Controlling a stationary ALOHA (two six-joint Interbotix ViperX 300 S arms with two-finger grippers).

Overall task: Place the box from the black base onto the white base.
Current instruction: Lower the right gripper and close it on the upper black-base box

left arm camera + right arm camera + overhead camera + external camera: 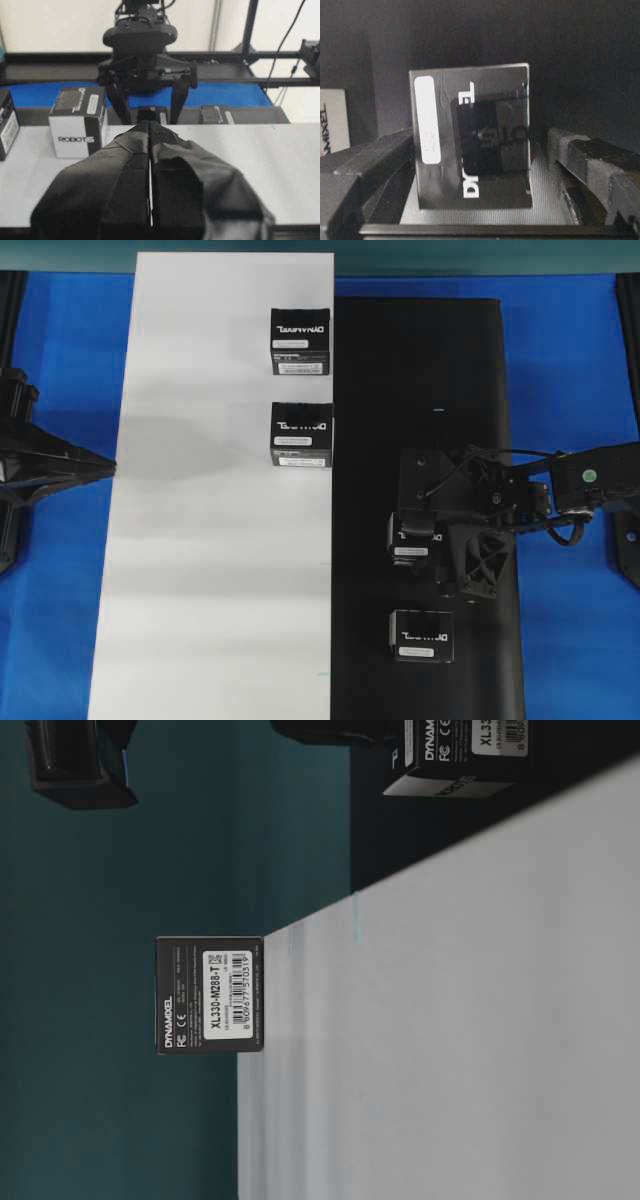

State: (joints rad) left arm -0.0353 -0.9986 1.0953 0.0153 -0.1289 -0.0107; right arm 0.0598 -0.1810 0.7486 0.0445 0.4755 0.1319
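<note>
While the left hand (150, 165) sits closed, the right hand (480, 165) straddles the box (470, 145) on the black base (420, 440), spread wide.

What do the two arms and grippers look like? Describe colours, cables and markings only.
Both are matte black. The right arm carries loose black cables and a small green round sticker on its wrist housing; the right gripper has triangulated open-frame fingers. The left gripper has fingers wrapped in textured black tape.
</note>
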